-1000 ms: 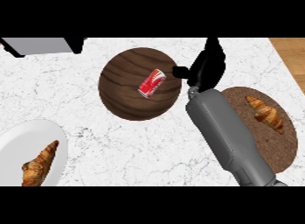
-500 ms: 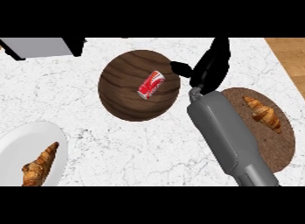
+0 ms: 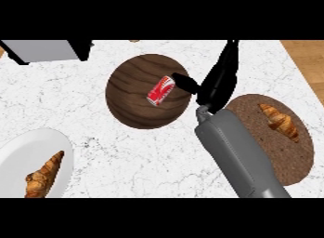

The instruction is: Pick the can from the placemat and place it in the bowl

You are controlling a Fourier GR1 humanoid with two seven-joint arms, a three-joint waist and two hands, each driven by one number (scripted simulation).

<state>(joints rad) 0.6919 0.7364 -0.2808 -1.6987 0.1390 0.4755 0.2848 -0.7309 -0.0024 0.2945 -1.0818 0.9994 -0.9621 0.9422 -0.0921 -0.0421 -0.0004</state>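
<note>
White plate (image 3: 13, 160) at left on the bench (image 3: 123, 144) carries a croissant (image 3: 44, 174). Red can (image 3: 160, 90) lies tilted inside the wooden bowl (image 3: 133, 109). Right hand (image 3: 216, 83) just beside it, fingers straight and apart, thumb near the can. Brown placemat (image 3: 288, 153) holds another croissant (image 3: 281, 122).

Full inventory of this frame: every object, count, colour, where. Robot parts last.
can: 1, red and white, lying in the wooden bowl
bowl: 1, dark brown wood, upper centre of the counter
placemat: 1, brown, round, right side of the counter
croissant: 1, golden brown, on the placemat
plate: 1, white, lower left
croissant on plate: 1, golden brown
appliance: 1, grey and black, top left, cut off
counter: white marble
right hand: 1, black, fingers straight, beside the bowl's right rim, thumb over the bowl near the can
right forearm: 1, grey
</note>
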